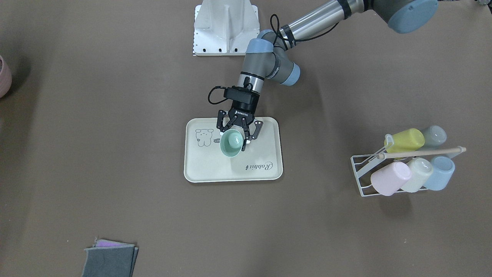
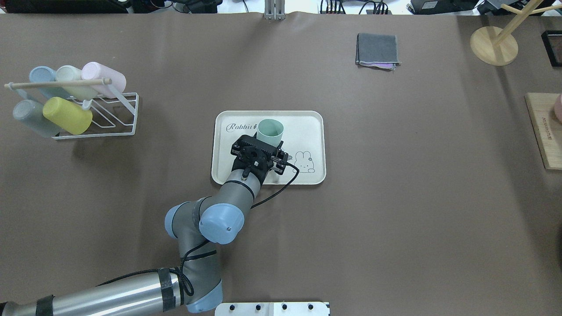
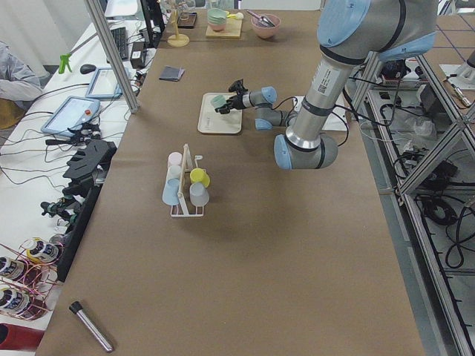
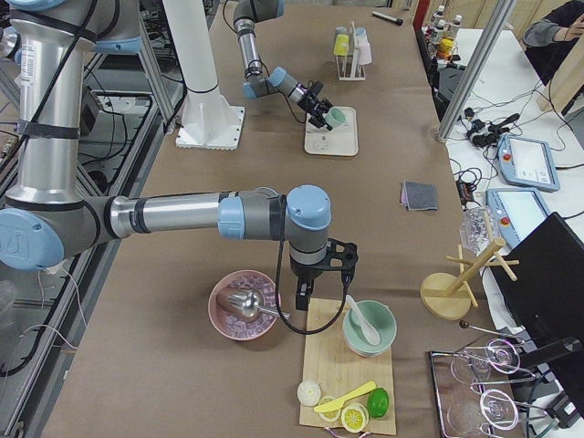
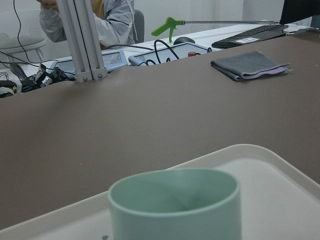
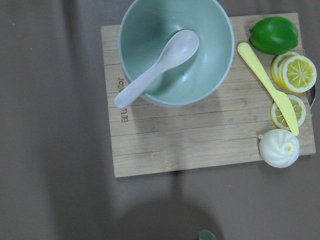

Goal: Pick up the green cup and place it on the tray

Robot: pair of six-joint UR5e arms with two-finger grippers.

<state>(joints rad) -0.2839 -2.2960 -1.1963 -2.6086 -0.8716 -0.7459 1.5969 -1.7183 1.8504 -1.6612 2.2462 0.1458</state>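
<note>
At tray (image 1: 269, 169), nr "Rabbit" edge: green cup (image 1: 230, 148) upright betw. L gripper (image 1: 234, 137) jaws; pinched or loose, can't tell.

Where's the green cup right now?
In the overhead view, the green cup is mid-table over the tray, near its Rabbit lettering, between the fingers of the left gripper.

Open tabletop (image 1: 115, 134) surrounds the tray (image 1: 215, 169) on all sides; its script end lies bare. The green cup (image 1: 231, 143) is at mid-tray with the left gripper (image 1: 235, 139) straddling it, seemingly closely. The cup rack (image 1: 423, 152) sits well apart
</note>
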